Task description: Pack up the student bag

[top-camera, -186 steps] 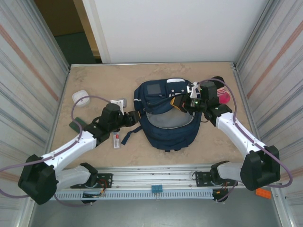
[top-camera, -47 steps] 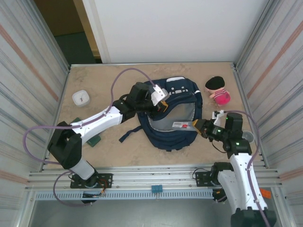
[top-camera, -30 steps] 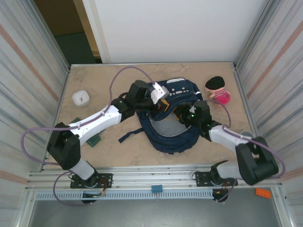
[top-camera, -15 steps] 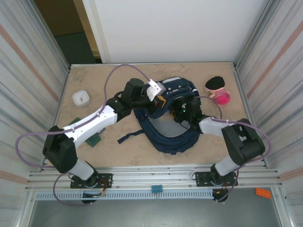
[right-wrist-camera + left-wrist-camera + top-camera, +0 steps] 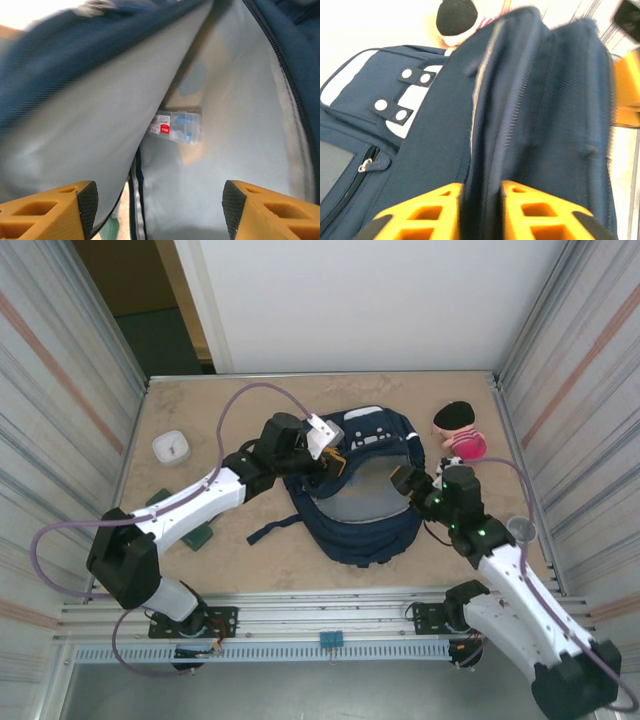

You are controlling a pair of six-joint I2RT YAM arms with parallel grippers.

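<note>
A beige table (image 5: pixel 200 410) is sitting inside corrugated metal side walls, with a white wall closing the far side. At the near edge, a slotted metal rail (image 5: pixel 330 625) is carrying both arm bases.

Just beyond the rail, the student bag (image 5: pixel 365 525) is lying flat at the centre of the table, its main compartment gaping and its grey lining (image 5: pixel 360 502) facing up. A dark strap (image 5: pixel 272 530) is trailing from its left side onto the table.

The right gripper (image 5: pixel 403 480) is hovering at the bag's right rim. Its jaws are standing wide apart and are gripping nothing. The right wrist view is looking between the orange fingers (image 5: pixel 55 210) into the compartment, where a small white-and-blue packet (image 5: pixel 176 127) with a red label is lying against the lining.

The left gripper (image 5: pixel 335 462) is sitting at the bag's far left rim. In the left wrist view its orange fingers (image 5: pixel 425 212) are flanking a raised fold of navy fabric; whether they are pinching it cannot be told.

A dark green object (image 5: pixel 203 535) is lying partly under the left arm. A round clear item (image 5: pixel 520 530) is resting near the right wall. Farther back, a white container (image 5: pixel 172 447) is standing at the left, and a pink plush toy (image 5: pixel 458 430) with a black top is sitting just beyond the bag's right corner.
</note>
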